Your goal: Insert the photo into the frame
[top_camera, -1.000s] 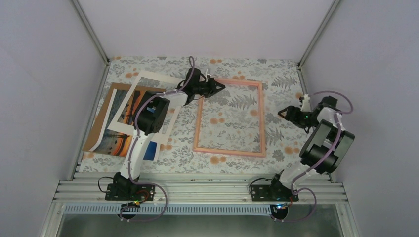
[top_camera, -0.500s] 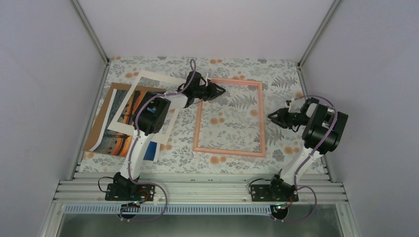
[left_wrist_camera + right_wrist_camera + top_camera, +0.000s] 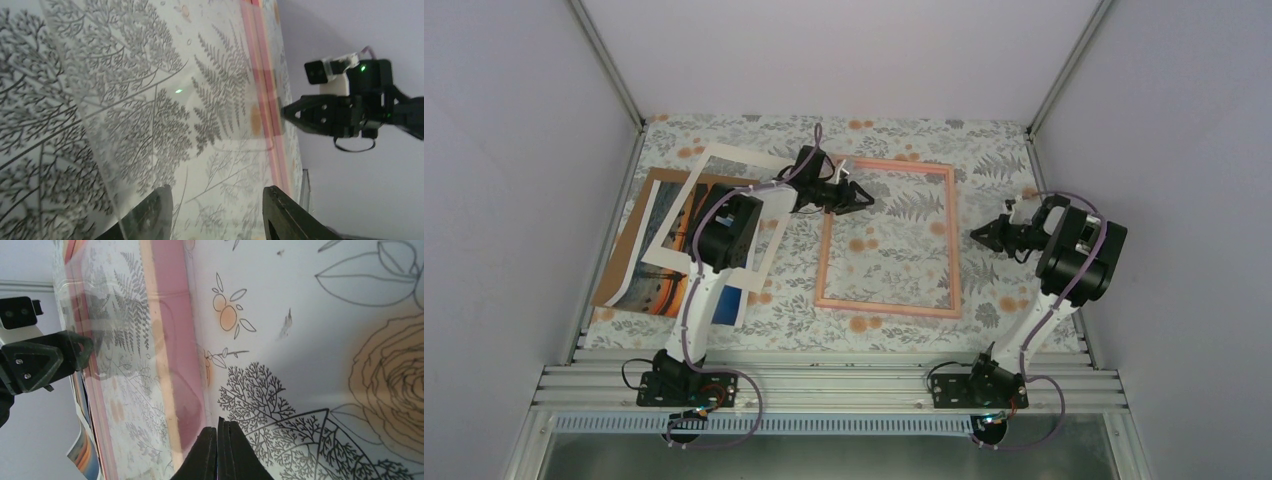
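Note:
The thin pink frame [image 3: 889, 238] lies flat on the flowered table, and a clear sheet [image 3: 150, 100] lies over it. The photo [image 3: 664, 292], an orange sunset print, lies at the far left, partly under a white mat [image 3: 724, 160]. My left gripper [image 3: 862, 197] hovers open over the frame's top left corner with nothing between its fingers [image 3: 147, 215]. My right gripper [image 3: 977, 236] is shut just outside the frame's right rail [image 3: 165, 340]. Its tips [image 3: 220, 432] press together low over the table. I cannot tell whether the sheet's edge is between them.
A brown backing board [image 3: 619, 270] lies under the photo by the left wall. Grey walls close in the table on the left, back and right. An aluminium rail [image 3: 824, 385] with both arm bases runs along the near edge.
My left gripper has opened and moved a little toward the near edge. My right gripper has swung left toward the frame's right rail and shut.

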Available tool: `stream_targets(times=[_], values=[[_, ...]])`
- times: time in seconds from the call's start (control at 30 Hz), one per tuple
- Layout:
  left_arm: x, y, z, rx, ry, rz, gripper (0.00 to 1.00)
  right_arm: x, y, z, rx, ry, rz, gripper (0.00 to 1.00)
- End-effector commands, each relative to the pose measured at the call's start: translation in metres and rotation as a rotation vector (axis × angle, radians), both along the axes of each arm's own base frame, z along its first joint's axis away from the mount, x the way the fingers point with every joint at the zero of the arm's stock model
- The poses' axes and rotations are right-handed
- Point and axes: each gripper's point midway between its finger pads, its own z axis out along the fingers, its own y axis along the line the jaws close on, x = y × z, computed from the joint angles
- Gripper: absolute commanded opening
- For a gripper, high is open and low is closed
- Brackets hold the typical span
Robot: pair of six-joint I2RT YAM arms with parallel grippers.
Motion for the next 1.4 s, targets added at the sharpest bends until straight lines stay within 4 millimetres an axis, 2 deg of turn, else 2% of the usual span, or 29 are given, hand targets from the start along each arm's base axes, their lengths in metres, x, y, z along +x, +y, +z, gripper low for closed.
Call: stream_targets(times=[0.0, 0.33, 0.53, 1.03, 1.13, 1.27, 1.37], values=[[-0.012, 0.007, 0.028, -0.005, -0.067, -0.092, 0.46, 0.012, 0.002, 0.003, 0.025, -0.039, 0.013, 0.04], [-0.037, 0.01, 0.015, 0.021, -0.036, -0.17, 0.46, 0.022, 0.001, 0.006, 0.045, -0.077, 0.014, 0.04], [-0.041, 0.009, 0.023, 0.0, -0.069, -0.202, 0.47, 0.027, -0.001, 0.013, 0.035, -0.11, 0.002, 0.04], [-0.053, 0.015, 0.015, 0.036, -0.043, -0.22, 0.44, 0.031, -0.004, 0.02, 0.019, -0.145, -0.056, 0.04], [-0.057, 0.018, 0.006, 0.048, -0.019, -0.211, 0.44, 0.03, -0.003, 0.021, 0.025, -0.149, -0.07, 0.04], [-0.06, 0.018, 0.0, 0.05, -0.015, -0.213, 0.35, 0.029, -0.003, 0.022, 0.019, -0.155, -0.078, 0.04], [-0.057, 0.016, 0.005, 0.051, -0.039, -0.214, 0.27, 0.03, -0.003, 0.024, 0.017, -0.161, -0.08, 0.04]])
